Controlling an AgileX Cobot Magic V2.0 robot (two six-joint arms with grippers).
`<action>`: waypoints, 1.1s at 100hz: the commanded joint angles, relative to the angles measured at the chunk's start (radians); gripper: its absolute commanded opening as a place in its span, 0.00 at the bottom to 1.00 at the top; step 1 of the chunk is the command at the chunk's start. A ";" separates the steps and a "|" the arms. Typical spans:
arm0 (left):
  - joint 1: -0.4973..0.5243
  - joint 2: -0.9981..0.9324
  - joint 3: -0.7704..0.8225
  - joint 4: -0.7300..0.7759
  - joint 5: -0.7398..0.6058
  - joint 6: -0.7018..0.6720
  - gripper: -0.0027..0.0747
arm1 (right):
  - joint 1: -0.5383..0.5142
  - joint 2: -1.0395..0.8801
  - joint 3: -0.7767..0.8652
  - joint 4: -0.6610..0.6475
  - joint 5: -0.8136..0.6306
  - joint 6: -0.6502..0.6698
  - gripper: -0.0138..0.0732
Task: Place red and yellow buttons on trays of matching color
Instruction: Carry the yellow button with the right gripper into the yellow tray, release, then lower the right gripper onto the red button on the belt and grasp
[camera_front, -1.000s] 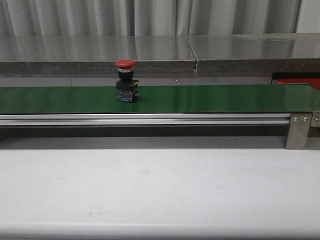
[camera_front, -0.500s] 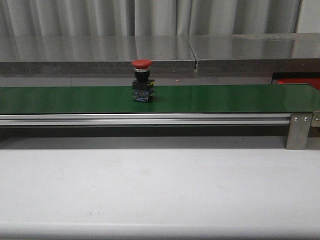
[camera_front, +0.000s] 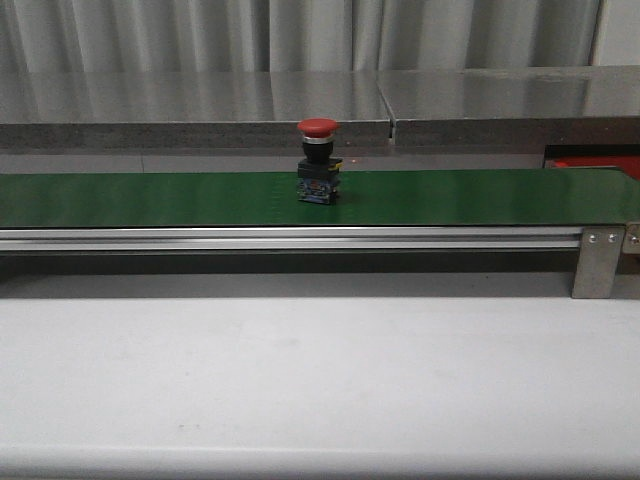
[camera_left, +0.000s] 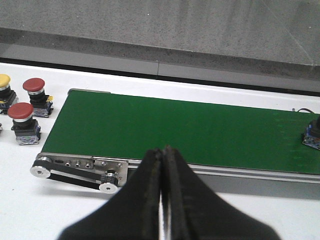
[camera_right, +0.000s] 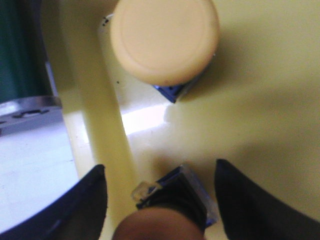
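A red button (camera_front: 318, 160) stands upright on the green belt (camera_front: 450, 196), a little left of its middle; its base shows at the belt's far end in the left wrist view (camera_left: 312, 136). My left gripper (camera_left: 163, 150) is shut and empty, near the belt's roller end. My right gripper (camera_right: 160, 165) is open low over the yellow tray (camera_right: 260, 100). A button (camera_right: 172, 205) with a shadowed dark cap stands between its fingers, apart from both. A yellow button (camera_right: 165, 37) stands on the same tray beyond it. The red tray (camera_front: 598, 163) peeks out at the far right.
Two more red buttons (camera_left: 34, 91) (camera_left: 21, 120) and a yellow one (camera_left: 4, 84) stand on the white table beside the belt's roller end (camera_left: 75, 170). The belt's metal rail (camera_front: 300, 238) runs along its front. A grey ledge (camera_front: 200, 110) lies behind the belt.
The red button has travelled to the right along the belt, staying upright. Neither gripper appears in the front view in any of the three frames.
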 joint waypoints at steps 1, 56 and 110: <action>-0.007 0.001 -0.025 -0.014 -0.076 -0.001 0.01 | -0.005 -0.074 -0.041 0.013 0.005 -0.001 0.80; -0.007 0.001 -0.025 -0.014 -0.076 -0.001 0.01 | 0.223 -0.256 -0.227 0.017 0.193 -0.083 0.79; -0.007 0.001 -0.025 -0.014 -0.076 -0.001 0.01 | 0.563 0.064 -0.568 0.007 0.210 -0.085 0.79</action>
